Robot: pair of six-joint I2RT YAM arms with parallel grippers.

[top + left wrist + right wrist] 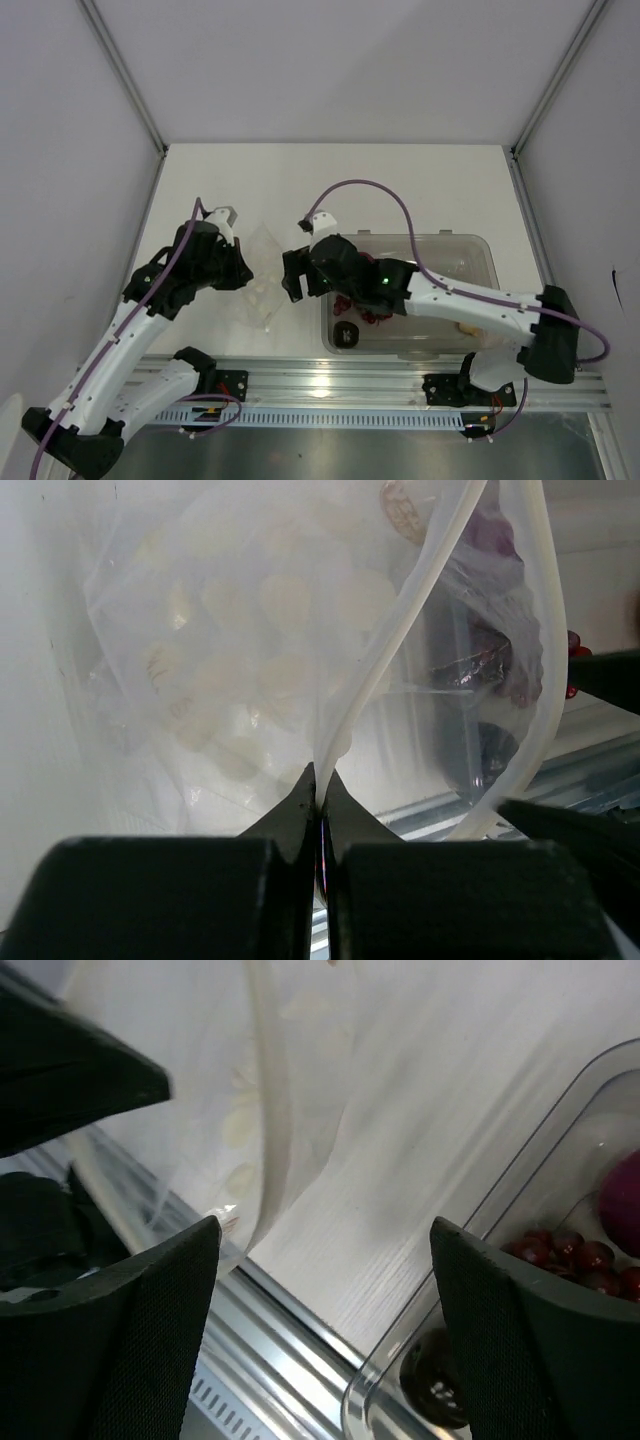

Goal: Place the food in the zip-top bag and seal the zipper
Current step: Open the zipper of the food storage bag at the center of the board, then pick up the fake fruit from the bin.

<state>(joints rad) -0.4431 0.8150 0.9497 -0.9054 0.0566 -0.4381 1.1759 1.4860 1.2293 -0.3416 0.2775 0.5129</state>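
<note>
Left gripper [320,798] pinches zipper [400,670] tight; right gripper [325,1235] gapes empty between zip-top bag [250,630], leftward, and grape bunch [565,1257] in tub [520,1160], rightward.

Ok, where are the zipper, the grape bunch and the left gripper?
zipper [392,645], left wrist view, middle of the pale strip.
grape bunch [565,1255], right wrist view, on its dark red berries.
left gripper [320,785], left wrist view, between its closed fingertips.
</note>
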